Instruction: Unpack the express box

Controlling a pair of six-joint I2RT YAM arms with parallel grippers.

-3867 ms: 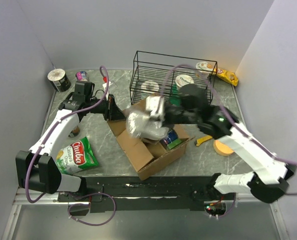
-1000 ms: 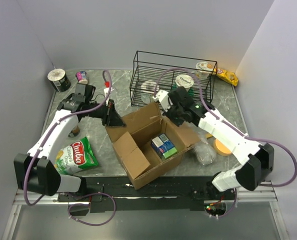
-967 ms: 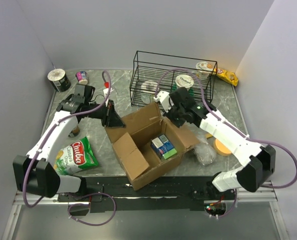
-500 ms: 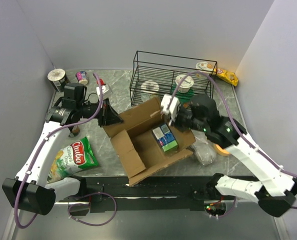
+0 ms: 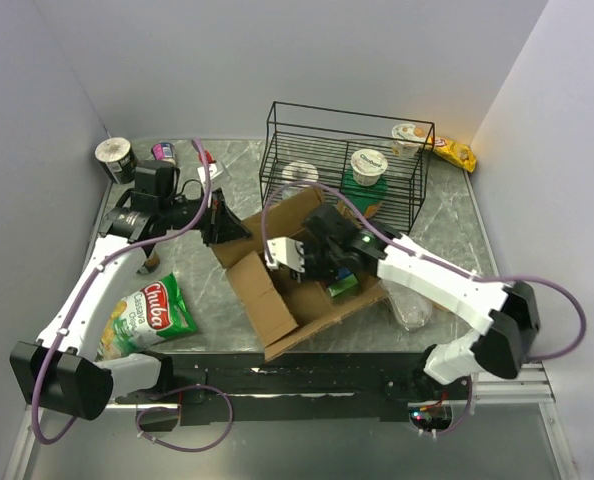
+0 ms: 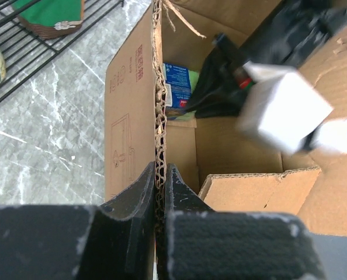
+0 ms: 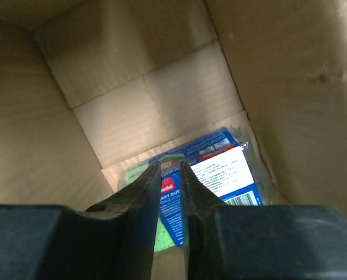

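While the left gripper (image 6: 160,175) pinched an upright corrugated flap of the express box (image 5: 269,300), jaws clamped onto the cardboard edge, the box sat unfolded on the marble-patterned table (image 5: 447,220), just in front of the black wire basket (image 5: 307,125). Right gripper (image 7: 169,175) was down inside the box, fingers narrowly parted with nothing between them, over a blue-and-green packet (image 7: 220,169).
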